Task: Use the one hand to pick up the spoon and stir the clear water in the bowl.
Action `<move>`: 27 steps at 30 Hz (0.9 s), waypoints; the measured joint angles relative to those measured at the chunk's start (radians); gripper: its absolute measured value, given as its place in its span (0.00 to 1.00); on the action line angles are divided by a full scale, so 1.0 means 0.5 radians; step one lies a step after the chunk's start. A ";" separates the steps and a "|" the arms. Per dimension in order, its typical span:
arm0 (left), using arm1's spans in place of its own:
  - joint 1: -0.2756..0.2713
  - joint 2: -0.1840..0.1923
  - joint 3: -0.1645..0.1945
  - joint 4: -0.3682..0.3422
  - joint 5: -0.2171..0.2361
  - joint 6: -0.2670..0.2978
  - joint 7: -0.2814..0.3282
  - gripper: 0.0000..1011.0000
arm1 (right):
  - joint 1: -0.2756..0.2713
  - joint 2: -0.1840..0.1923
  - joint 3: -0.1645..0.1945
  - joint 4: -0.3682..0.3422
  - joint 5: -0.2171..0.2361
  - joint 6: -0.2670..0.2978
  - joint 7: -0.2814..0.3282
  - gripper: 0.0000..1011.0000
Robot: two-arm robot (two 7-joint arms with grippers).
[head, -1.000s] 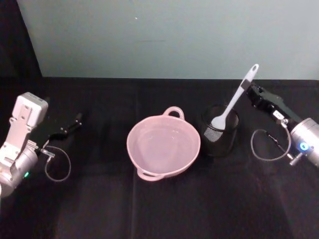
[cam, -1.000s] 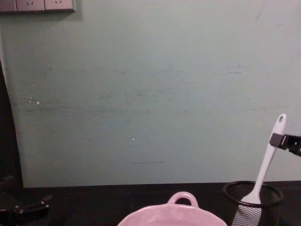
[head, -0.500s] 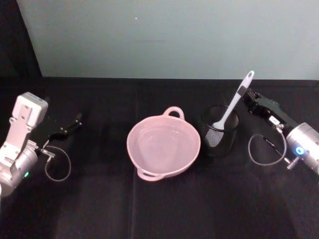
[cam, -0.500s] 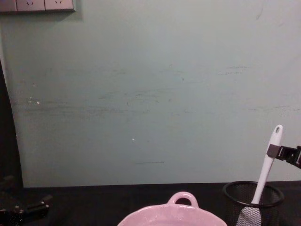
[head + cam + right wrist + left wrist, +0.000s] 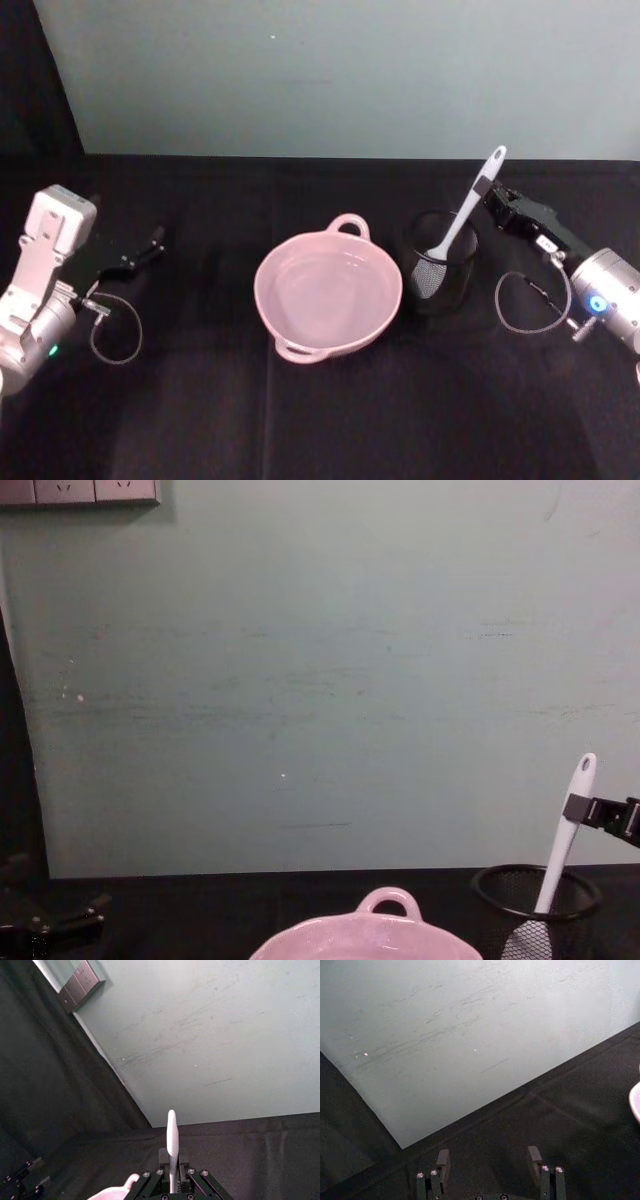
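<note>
Clamped on the upper handle of the spoon (image 5: 463, 214), the right gripper (image 5: 492, 194) holds it just below the oval hole at its tip; the right wrist view shows the white handle pinched upright between the 2 black jaws. Against 1 second ago the spoon has sunk: its head then stood level with the rim of the black mesh cup (image 5: 441, 262), and now it sits deep inside the cup, the handle leaning up and to the right. That reads as lowering the spoon into the holder, not carrying it to the water, so either stirring is finished and this is the put-back, or no lift has begun; I cannot tell which. The pink bowl (image 5: 327, 296) stands just left of the cup, water calm. The left gripper (image 5: 140, 252) lies parked far left on the black table (image 5: 320, 410), jaws apart, holding nothing.
</note>
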State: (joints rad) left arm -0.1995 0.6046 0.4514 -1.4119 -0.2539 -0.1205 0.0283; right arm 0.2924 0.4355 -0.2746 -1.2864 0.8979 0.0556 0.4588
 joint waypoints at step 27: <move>0.000 0.000 0.000 0.000 0.000 0.000 0.000 1.00 | 0.070 0.034 -0.045 0.061 0.045 0.000 0.089 0.11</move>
State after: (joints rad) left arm -0.1995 0.6046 0.4514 -1.4120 -0.2539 -0.1205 0.0283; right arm 0.3276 0.4526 -0.2970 -1.2558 0.9205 0.0556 0.5033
